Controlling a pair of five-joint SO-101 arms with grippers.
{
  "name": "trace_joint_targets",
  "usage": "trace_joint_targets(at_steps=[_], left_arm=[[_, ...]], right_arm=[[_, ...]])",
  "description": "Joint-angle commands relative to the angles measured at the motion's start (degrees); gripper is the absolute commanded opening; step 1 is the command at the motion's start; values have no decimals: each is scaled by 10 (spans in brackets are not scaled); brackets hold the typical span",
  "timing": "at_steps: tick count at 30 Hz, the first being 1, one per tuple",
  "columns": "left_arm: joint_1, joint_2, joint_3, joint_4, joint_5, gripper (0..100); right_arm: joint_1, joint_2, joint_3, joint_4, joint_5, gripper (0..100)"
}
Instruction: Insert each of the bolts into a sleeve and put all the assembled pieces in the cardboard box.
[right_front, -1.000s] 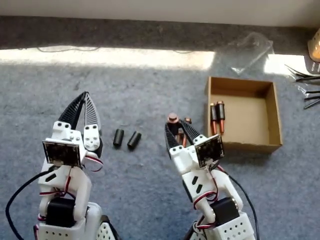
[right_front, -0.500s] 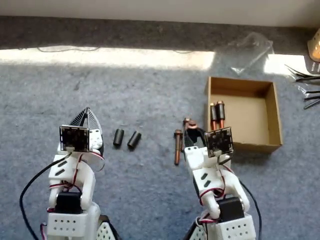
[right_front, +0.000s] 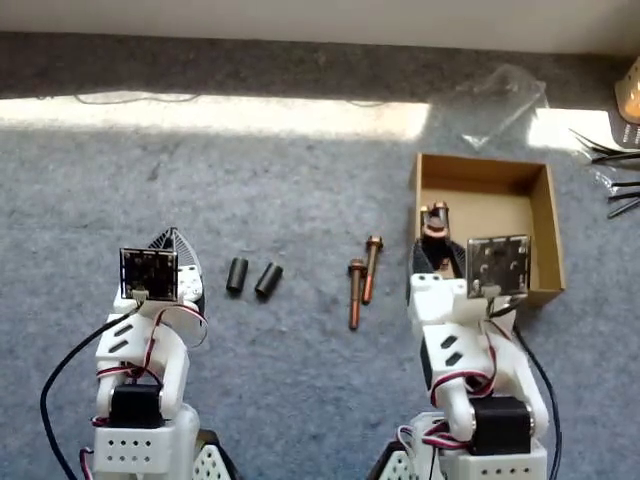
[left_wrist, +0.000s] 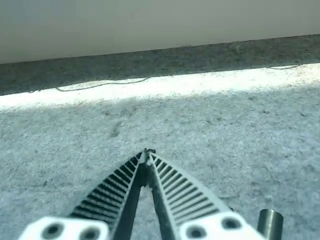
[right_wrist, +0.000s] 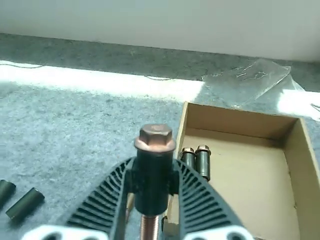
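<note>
My right gripper (right_wrist: 152, 172) is shut on a black sleeve with a copper bolt (right_wrist: 155, 141) standing upright through it. In the high view this gripper (right_front: 435, 240) hovers at the near left corner of the cardboard box (right_front: 480, 163). Two assembled pieces (right_wrist: 195, 161) lie side by side in the box (right_wrist: 235, 122) by its left wall. Two loose copper bolts (right_front: 362, 280) lie on the carpet left of the box. Farther left lie two empty black sleeves (right_front: 252, 277). My left gripper (left_wrist: 146, 156) is shut on nothing, just left of the sleeves (left_wrist: 270, 222), and sits low over the carpet (right_front: 172, 238).
Grey carpet covers the floor. A clear plastic bag (right_front: 503, 98) lies beyond the box. Black tools and papers (right_front: 615, 170) sit at the right edge. A thin cable (right_front: 130, 97) runs along the sunlit strip near the far wall.
My right gripper has swung right with the assembled piece, from above the loose bolts to the box's near left corner. My left gripper has sunk lower over the carpet.
</note>
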Motion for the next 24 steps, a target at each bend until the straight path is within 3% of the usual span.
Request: trace_joint_targets(at_steps=[1, 9, 15, 24], left_arm=[[-7, -7, 11, 2, -4, 6], [-7, -7, 11, 2, -4, 6], [-7, -7, 11, 18, -4, 6], [-7, -7, 11, 19, -4, 6]], right_arm=[[38, 164, -125, -3, 2, 5], [109, 475, -315, -3, 3, 5], [128, 687, -442, -2, 46, 5], [147, 943, -580, 0, 50, 6]])
